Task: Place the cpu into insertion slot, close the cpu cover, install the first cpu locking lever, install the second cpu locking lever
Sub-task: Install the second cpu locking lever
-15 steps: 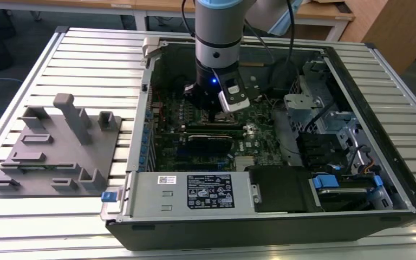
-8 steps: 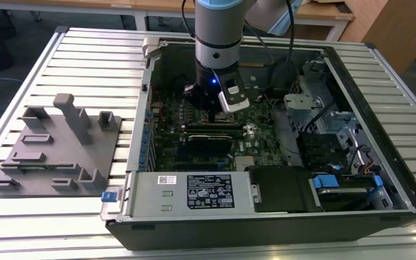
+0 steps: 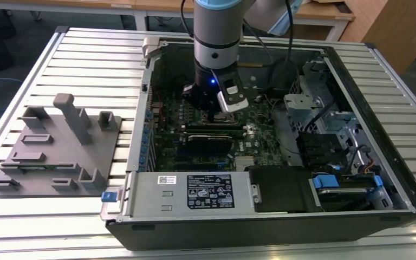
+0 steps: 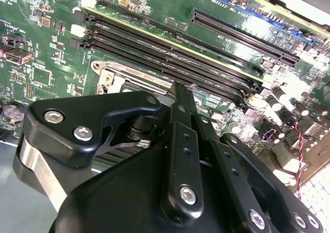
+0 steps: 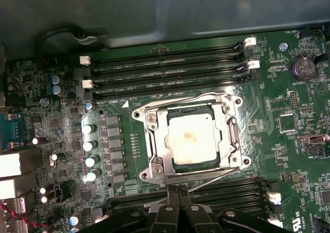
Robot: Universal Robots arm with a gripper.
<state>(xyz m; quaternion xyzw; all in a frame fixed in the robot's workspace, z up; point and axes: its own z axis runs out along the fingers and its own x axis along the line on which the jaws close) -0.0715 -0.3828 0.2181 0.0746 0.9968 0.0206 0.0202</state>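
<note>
Exterior view. An open computer case (image 3: 266,162) lies on a slatted metal desk (image 3: 85,49), its green motherboard (image 3: 193,135) exposed at centre frame. The robot arm (image 3: 216,32) descends from the upper middle of the frame, and its end effector (image 3: 209,115) hangs low over the board, just above the centre. A grey power supply box (image 3: 190,192) fills the lower part of the case. A grey fixture tray (image 3: 56,149) rests on the desk at the left of the frame, apart from the case.

Second wrist view. The black links of the end effector (image 4: 181,96) occupy the lower half of the frame; its fingers (image 4: 178,96) meet in a single narrow tip, pressed together with nothing between them. Beyond the tip, long black memory slots (image 4: 170,50) run diagonally across the board.

First wrist view. The insertion slot (image 5: 192,140) sits at centre frame. The cpu (image 5: 193,139) lies seated inside it, silver top showing. The cpu cover (image 5: 157,140) lies flat around the chip. Two thin wire locking levers (image 5: 206,180) run along the socket's edges; whether they are latched cannot be told. The end effector (image 5: 178,190) tip shows at the lower edge, beside the socket.
</note>
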